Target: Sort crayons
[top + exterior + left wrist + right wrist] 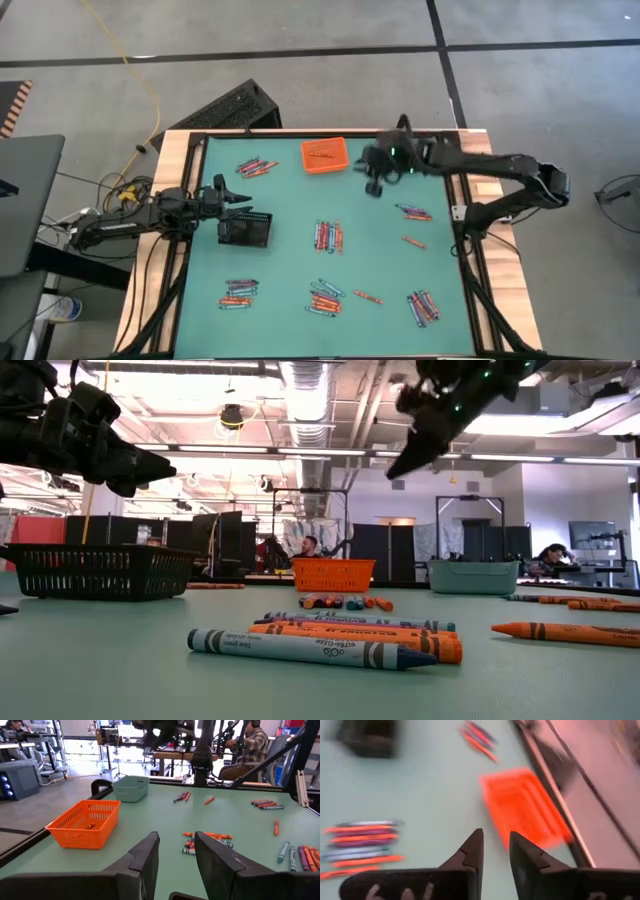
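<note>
Crayons lie in several small clusters on the green mat: near the far left (256,166), at the middle (328,236), toward the right (413,212) and along the near side (325,297). My right gripper (495,837) hangs open and empty, raised above the mat beside the orange bin (324,155), to its right (372,180). One crayon lies in that bin (90,825). My left gripper (175,837) waits open at the left edge (240,190), level and above the black bin (247,230). The teal bin (131,788) stands at the far side.
Raised black rails (180,150) frame the mat. In the low view a near pile of crayons (330,642) lies in front, with the three bins behind it. A person (247,750) sits beyond the table's right side. Bare mat lies between the clusters.
</note>
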Robot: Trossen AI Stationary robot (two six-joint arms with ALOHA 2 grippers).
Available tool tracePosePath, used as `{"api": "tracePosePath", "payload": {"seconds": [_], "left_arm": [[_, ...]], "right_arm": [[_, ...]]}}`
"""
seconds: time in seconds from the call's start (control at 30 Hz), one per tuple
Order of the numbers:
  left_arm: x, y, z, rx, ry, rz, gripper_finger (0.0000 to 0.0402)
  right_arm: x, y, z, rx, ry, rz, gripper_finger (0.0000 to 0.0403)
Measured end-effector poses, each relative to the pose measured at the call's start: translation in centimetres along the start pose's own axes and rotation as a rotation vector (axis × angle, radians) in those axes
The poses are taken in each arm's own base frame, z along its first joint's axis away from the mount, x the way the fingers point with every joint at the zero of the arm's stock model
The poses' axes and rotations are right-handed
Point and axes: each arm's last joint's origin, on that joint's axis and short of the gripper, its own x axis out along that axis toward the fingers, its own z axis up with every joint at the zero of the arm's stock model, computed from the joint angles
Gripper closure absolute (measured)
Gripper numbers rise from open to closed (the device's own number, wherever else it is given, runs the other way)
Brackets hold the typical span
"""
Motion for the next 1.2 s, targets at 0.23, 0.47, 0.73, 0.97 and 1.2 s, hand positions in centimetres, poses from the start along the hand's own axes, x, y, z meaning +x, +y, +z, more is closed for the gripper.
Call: {"api": "tracePosePath", "payload": {"seconds": [0.23,0.47,0.73,0.97,1.2], "left_arm": [[0.0,0.0,0.0,0.000,0.000,0.000,0.0286],[0.0,0.0,0.0,0.000,0.000,0.000,0.0286],[0.0,0.0,0.0,0.000,-0.001,0.000,0.0286],[0.0,-0.1,0.4,-0.264,-0.040,-0.024,0.0286],[0.0,0.3,0.7,-0.514,-0.096,0.074,0.0286]], "right_arm": [[0.1,7.2,0.7,-0.207,-0.187,0.155,0.0328],[-1.0,11.7,0.7,-0.438,-0.228,0.271,0.0329],[0.3,13.3,-2.0,-0.552,-0.255,0.293,0.0329],[0.9,12.2,-4.2,-0.492,-0.536,0.149,0.0329],[1.6,11.2,-5.6,-0.299,-0.464,0.165,0.0329]]}}
